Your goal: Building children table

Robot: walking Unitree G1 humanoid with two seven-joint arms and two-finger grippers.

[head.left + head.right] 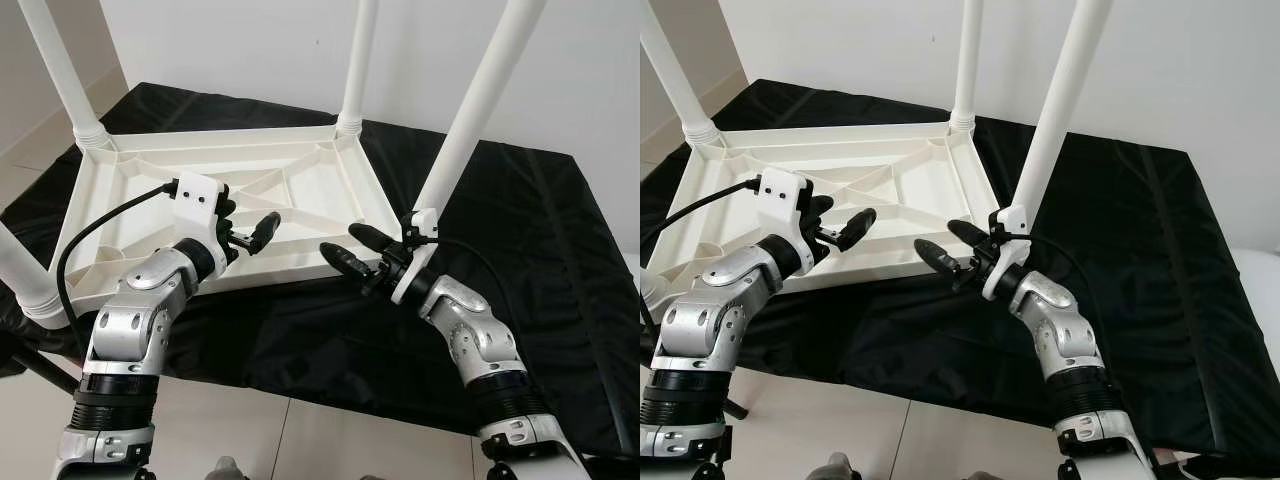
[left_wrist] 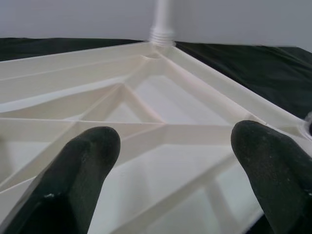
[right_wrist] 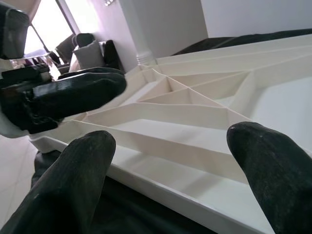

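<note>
Upturned white children's table (image 1: 300, 190) on black cloth (image 1: 520, 260), legs up. Near-right leg (image 1: 470, 110) rising just right of open right tool (image 1: 352, 250); left tool (image 1: 250, 232) open, empty.

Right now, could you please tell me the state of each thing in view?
Table top: upside down on the black cloth, ribs facing up.
Legs: upright at the corners.
Left gripper: open, over the near edge, empty.
Right gripper: open, by the near corner, empty.
</note>
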